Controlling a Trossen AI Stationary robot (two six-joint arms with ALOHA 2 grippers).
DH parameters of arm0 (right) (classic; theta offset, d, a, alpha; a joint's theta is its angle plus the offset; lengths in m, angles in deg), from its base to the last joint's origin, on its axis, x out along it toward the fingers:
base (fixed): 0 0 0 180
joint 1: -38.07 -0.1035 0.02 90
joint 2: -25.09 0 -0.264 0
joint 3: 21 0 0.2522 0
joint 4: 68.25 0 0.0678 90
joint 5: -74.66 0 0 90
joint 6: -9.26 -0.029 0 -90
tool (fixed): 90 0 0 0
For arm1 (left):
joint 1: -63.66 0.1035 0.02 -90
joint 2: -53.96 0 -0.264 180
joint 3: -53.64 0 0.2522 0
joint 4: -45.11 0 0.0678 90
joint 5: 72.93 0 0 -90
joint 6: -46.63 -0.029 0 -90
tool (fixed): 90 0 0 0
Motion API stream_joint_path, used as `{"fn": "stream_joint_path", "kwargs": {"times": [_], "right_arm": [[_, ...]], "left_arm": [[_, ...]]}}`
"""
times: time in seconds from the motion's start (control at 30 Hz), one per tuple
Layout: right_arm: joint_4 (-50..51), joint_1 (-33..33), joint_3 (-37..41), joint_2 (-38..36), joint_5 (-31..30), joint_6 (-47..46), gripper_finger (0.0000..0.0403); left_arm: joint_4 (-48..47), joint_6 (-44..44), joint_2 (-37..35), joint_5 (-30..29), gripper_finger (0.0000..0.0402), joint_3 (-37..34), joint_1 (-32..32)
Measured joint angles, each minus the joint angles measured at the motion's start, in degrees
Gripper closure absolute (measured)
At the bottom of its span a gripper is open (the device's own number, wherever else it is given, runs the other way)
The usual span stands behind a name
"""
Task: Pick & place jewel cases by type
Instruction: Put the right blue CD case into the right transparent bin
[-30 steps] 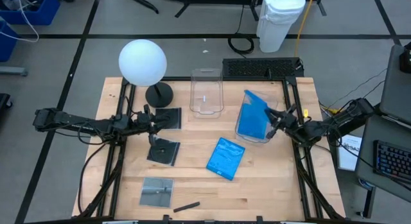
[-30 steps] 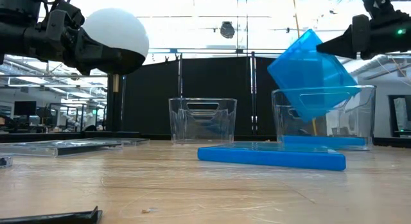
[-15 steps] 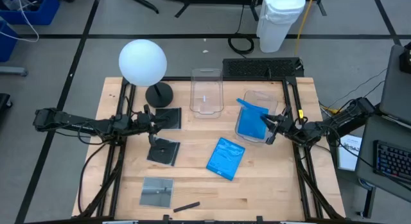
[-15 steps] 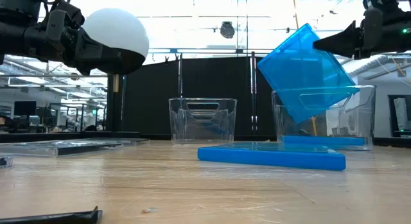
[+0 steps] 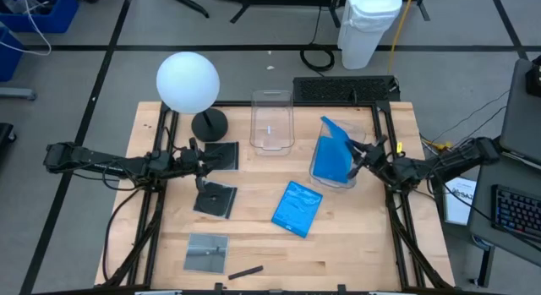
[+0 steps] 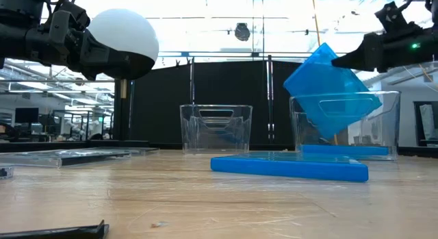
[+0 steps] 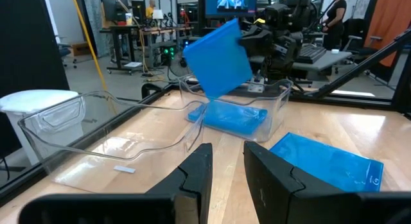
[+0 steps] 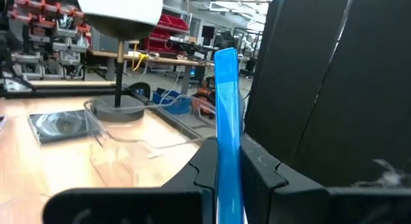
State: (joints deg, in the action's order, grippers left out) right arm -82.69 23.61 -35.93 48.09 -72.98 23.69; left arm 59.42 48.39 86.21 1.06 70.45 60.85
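Dark, slender, cable-strung jointed arms [image 5: 101,162]

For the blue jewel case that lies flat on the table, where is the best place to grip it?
Probably its long edges. The blue jewel case lies flat and clear of the clear tub, so a descent from above, fingers spanning its narrow width, seems best.

I work in a robotics lab: workbenches [image 7: 128,31], monitors [image 7: 229,0], parts bins [image 8: 38,22], and cables [image 5: 321,54] surround me.
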Motion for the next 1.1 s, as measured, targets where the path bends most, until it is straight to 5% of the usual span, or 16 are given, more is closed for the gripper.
{"fn": "stream_joint_path", "kwargs": {"times": [0.2,0.67,1.1], "right_arm": [[0.89,1.35,0.09,0.17,0.95,-2.18,0.0372],[0.62,1.35,0.22,0.19,1.12,-9.14,0.0202],[0.63,1.33,0.28,0.18,19.45,-19.66,0.0186]], "left_arm": [[0.0,-0.02,0.0,0.0,0.0305,0.0,0.0],[0.02,-0.02,0.0,-0.02,0.0305,0.0,0.0],[0.02,-0.02,0.0,0.0,0.0305,0.0,0.0]]}}
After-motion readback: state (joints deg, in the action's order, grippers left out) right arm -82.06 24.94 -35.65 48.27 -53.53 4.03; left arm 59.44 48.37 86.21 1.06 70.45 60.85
